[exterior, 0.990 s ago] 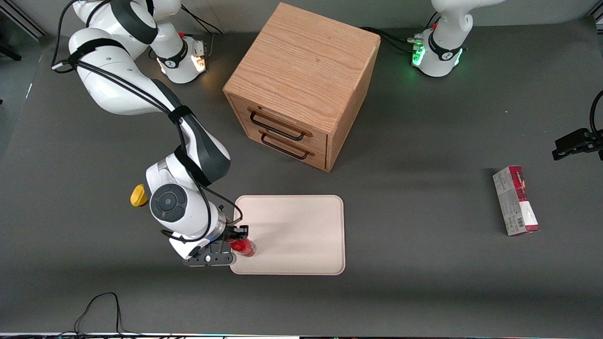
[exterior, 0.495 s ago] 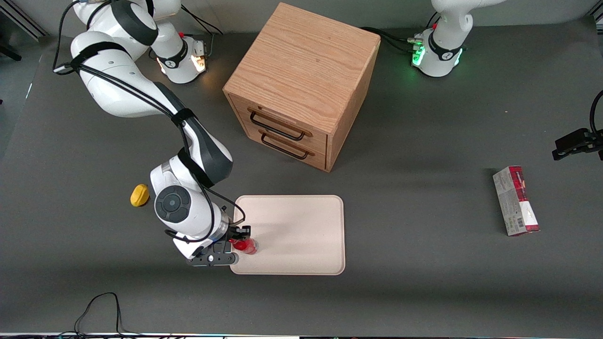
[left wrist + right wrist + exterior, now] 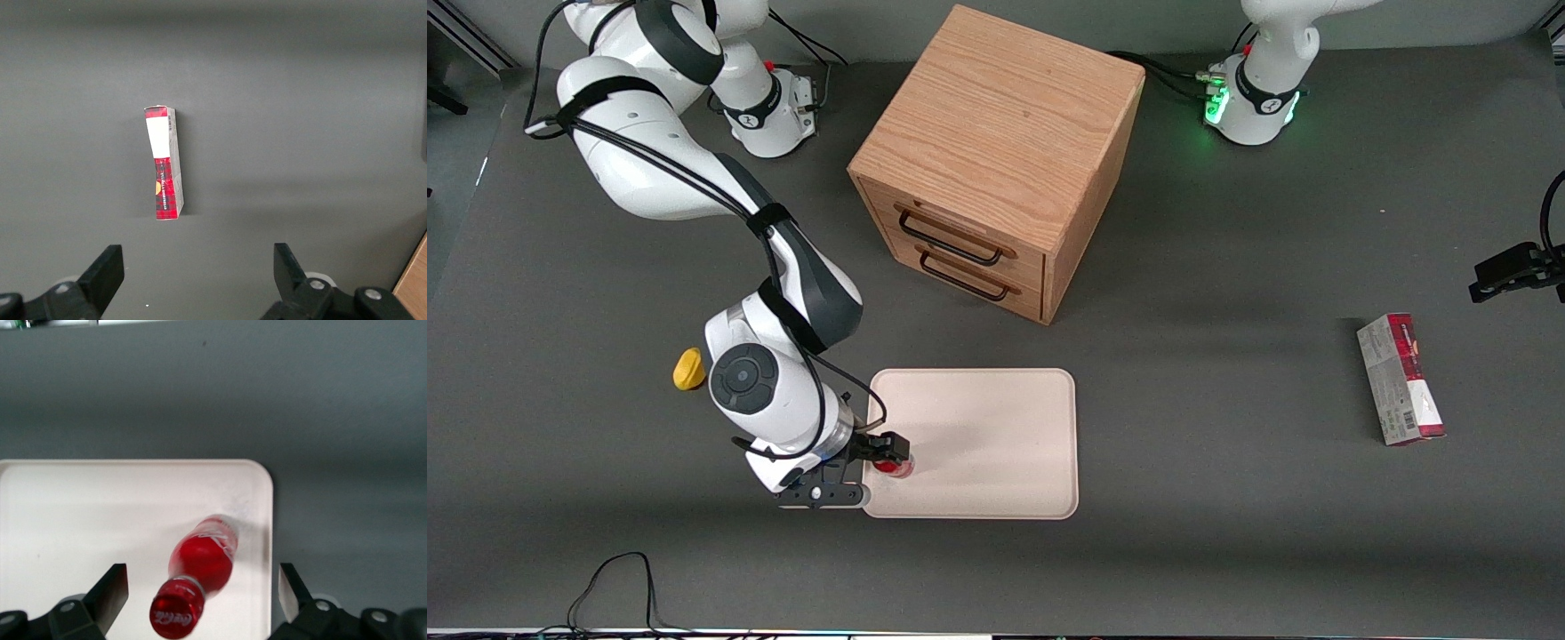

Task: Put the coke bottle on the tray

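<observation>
The small red coke bottle (image 3: 897, 465) stands on the cream tray (image 3: 996, 436), near the tray's corner closest to the front camera at the working arm's end. In the right wrist view the bottle (image 3: 203, 560) shows red cap toward the camera, leaning slightly, its base on the tray (image 3: 80, 520) close to the rim. My right gripper (image 3: 882, 462) is over that corner, around the bottle. Its fingers (image 3: 113, 590) are spread wide on either side of the bottle and do not touch it; the gripper (image 3: 200, 593) is open.
A wooden two-drawer cabinet (image 3: 996, 160) stands farther from the front camera than the tray. A yellow object (image 3: 688, 369) lies beside my wrist. A red-and-grey carton (image 3: 1400, 379) lies toward the parked arm's end, also in the left wrist view (image 3: 165, 163).
The gripper's fingers have opened and let go of the bottle, which now rests on the tray. The wrist has shifted slightly.
</observation>
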